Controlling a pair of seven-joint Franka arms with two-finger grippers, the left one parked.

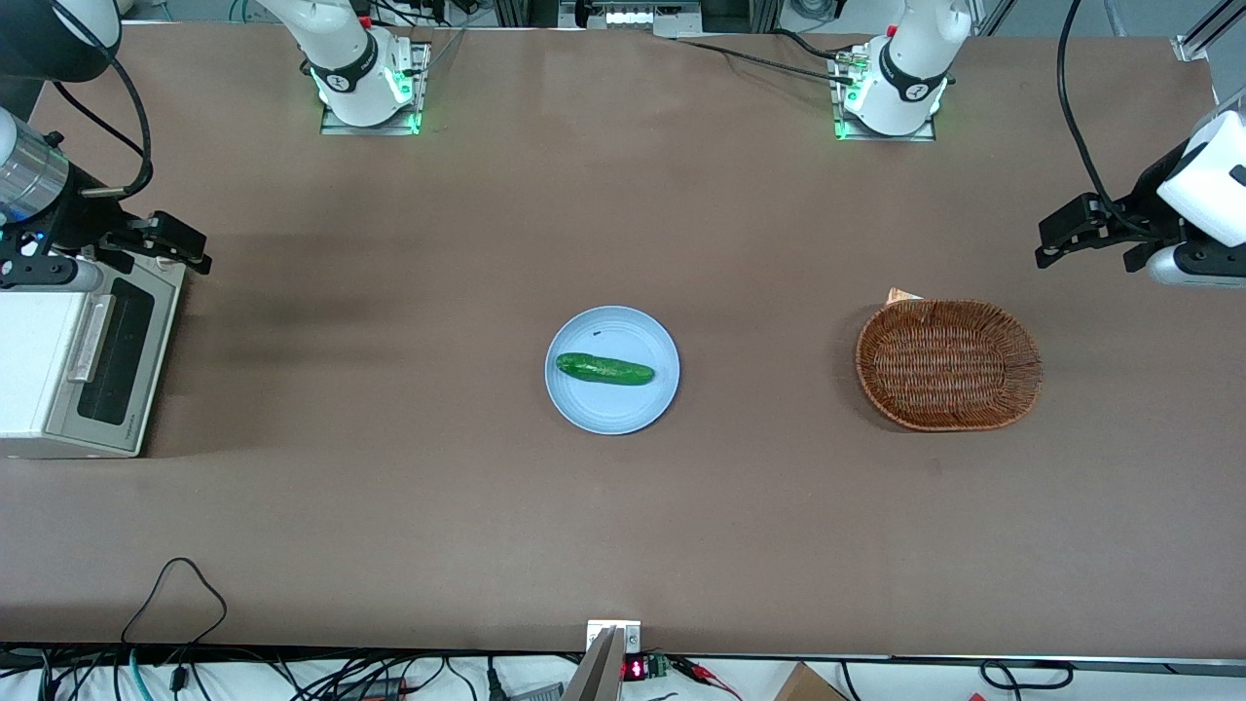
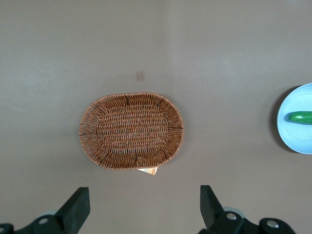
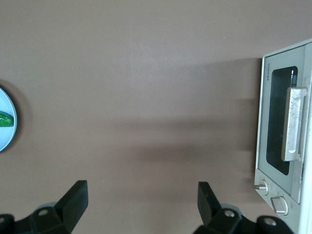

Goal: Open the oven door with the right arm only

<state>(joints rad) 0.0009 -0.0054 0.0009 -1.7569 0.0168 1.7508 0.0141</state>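
The white toaster oven (image 1: 29,360) stands at the working arm's end of the table. Its oven door (image 1: 146,355) faces the table's middle and is closed, with a dark glass window (image 1: 119,352) and a silver bar handle (image 1: 90,336). The right arm's black gripper (image 1: 190,248) hovers above bare table in front of the oven door, open and empty. In the right wrist view the gripper (image 3: 141,190) is over bare table, with the oven door (image 3: 273,146) and its handle (image 3: 294,124) to one side and the plate's edge to the other.
A light blue plate (image 1: 623,414) with a green cucumber (image 1: 604,369) sits mid-table. An empty wicker basket (image 1: 1027,365) lies toward the parked arm's end, with a small card (image 1: 903,295) under its edge. The oven's knobs (image 3: 263,186) sit beside the door.
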